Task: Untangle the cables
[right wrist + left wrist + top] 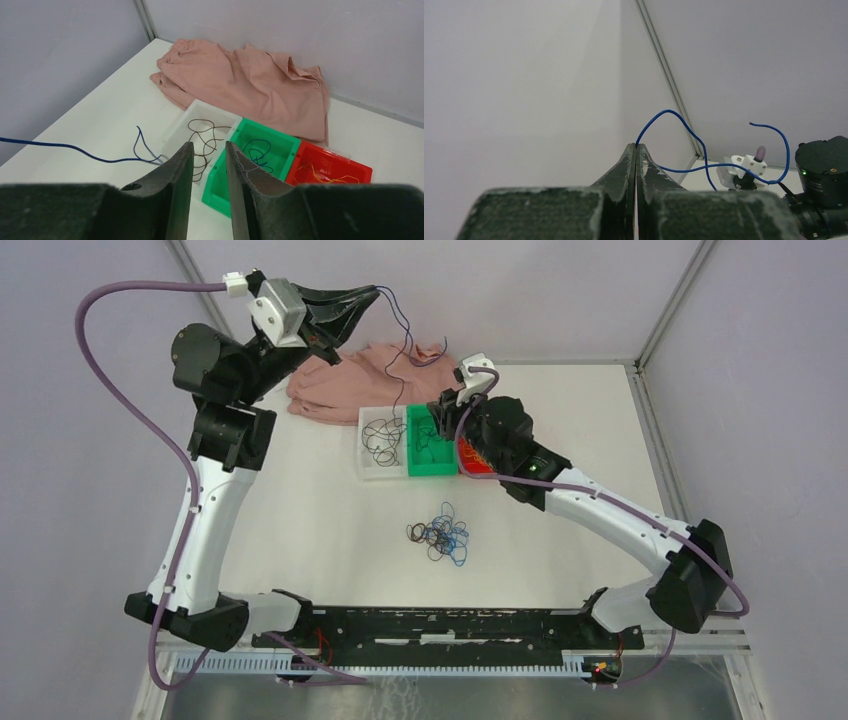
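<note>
My left gripper (372,290) is raised high at the back left, shut on a blue cable (409,337) that dangles toward the bins. In the left wrist view the jaws (636,146) are pressed together and the blue cable (694,137) loops out from the tips. My right gripper (440,420) hovers over the bins, and its jaws (208,145) stand a little apart with nothing between them. A tangle of blue and brown cables (440,533) lies mid-table. The hanging blue cable (75,148) trails to the left of the right gripper's fingers.
Three small bins sit in a row: a white bin (210,106) with brown cables, a green bin (220,192) with a blue cable, and a red bin (345,160) with yellow-orange ones. A pink cloth (340,385) lies behind them by the back wall.
</note>
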You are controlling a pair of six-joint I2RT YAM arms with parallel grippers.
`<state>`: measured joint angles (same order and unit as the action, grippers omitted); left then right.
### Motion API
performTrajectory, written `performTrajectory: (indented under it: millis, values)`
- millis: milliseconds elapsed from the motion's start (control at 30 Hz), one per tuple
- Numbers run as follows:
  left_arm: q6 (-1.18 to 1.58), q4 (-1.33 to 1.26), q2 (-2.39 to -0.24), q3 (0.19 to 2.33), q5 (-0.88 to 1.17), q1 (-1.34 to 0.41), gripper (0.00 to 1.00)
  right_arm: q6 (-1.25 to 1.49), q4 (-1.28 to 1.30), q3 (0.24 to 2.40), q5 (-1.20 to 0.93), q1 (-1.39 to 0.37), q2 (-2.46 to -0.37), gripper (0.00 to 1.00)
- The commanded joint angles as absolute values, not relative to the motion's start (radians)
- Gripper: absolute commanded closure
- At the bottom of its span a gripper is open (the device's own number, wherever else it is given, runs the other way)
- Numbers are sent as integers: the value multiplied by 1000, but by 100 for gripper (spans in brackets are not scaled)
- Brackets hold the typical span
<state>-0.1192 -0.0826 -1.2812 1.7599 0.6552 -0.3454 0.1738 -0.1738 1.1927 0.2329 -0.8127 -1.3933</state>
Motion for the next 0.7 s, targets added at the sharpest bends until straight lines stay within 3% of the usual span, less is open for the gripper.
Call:
performTrajectory:
  millis: [0, 667]
  values:
    - [-124, -84, -1308, 1781, 631, -359, 97, 178, -186, 1246, 199, -785, -1441, 64]
    - [-245, -108, -1497, 1951, 578, -399, 97, 214, -183, 1190, 182, -720, -1455, 62]
